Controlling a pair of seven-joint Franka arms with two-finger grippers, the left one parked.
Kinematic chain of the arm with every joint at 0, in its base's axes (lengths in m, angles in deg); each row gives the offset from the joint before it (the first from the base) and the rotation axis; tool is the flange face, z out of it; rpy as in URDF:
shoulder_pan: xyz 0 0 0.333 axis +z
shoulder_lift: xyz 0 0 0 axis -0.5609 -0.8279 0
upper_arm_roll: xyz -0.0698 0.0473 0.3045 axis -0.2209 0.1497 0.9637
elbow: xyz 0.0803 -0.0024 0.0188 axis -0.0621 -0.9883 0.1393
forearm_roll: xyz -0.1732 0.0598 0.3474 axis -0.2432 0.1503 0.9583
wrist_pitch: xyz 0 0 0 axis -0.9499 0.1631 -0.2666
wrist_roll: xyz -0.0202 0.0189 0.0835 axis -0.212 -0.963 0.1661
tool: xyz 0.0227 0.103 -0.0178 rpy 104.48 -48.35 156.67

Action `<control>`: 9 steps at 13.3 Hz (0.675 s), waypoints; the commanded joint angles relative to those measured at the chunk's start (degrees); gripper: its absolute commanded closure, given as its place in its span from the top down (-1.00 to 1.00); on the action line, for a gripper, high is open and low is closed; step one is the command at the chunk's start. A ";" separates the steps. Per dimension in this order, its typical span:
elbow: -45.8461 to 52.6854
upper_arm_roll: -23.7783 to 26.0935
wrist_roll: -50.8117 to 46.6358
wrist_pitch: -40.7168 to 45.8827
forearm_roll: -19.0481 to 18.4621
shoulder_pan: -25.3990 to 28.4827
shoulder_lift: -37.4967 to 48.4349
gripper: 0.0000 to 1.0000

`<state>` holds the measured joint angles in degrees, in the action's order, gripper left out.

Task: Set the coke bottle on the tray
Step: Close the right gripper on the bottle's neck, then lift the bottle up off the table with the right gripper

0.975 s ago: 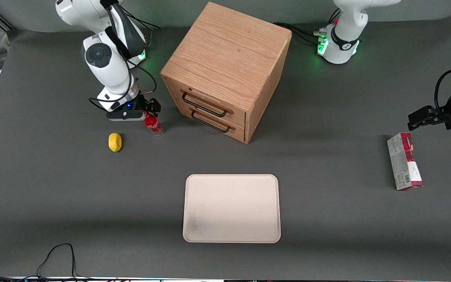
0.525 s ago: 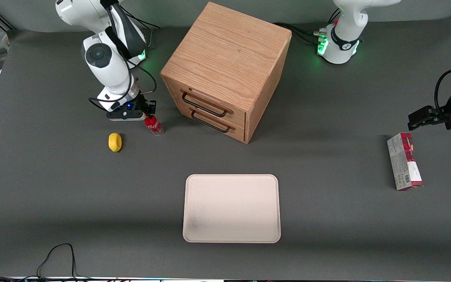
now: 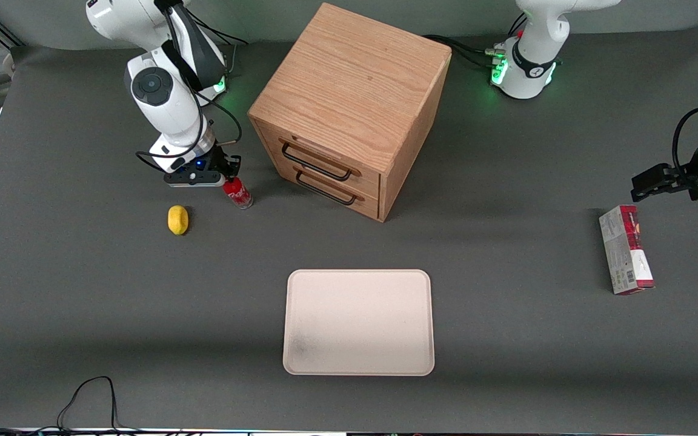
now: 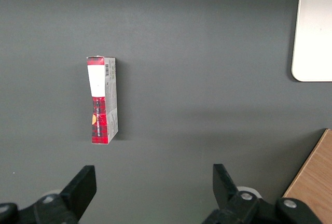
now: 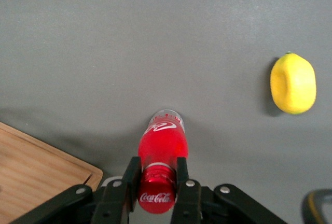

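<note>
Now at grasp stage, by the look of it. End effector (image 5: pixel 157 180) down at the coke bottle (image 3: pixel 237 193), fingers (image 5: pixel 130 175) pressed against both sides of the neck just under the red cap, so clamped on it. Bottle upright on the bench (image 3: pixel 82 315), long axis vertical, directly below the wrist, clear base apparently on the surface, not lifted as far as can be told. Sits in front of the wooden drawer cabinet (image 3: pixel 349 91), toward working arm's end; lemon (image 3: pixel 178 219) near it, apart, a bit closer to front cam. Tray (image 3: pixel 358 321) well apart from bottle: nearer front cam and toward bench middle, nothing on it. So next move prob. lift straight up, then carry diagonally toward cam and the parked arm's end. Cabinet corner close beside the path; tall slim bottle held high at the neck could swing or tip on set-down.
</note>
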<state>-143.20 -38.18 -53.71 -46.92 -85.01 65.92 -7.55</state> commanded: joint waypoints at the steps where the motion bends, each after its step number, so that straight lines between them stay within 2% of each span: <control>1: 11.59 -0.05 1.15 13.73 -0.15 -0.07 0.77 -1.00; 5: 30.05 0.04 1.24 33.60 0.29 0.10 0.68 -1.00; 9: 47.10 0.48 1.24 49.08 2.84 0.19 0.07 -1.00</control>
<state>-105.31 -37.91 -53.70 -4.34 -83.46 65.97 -5.75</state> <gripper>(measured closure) 0.687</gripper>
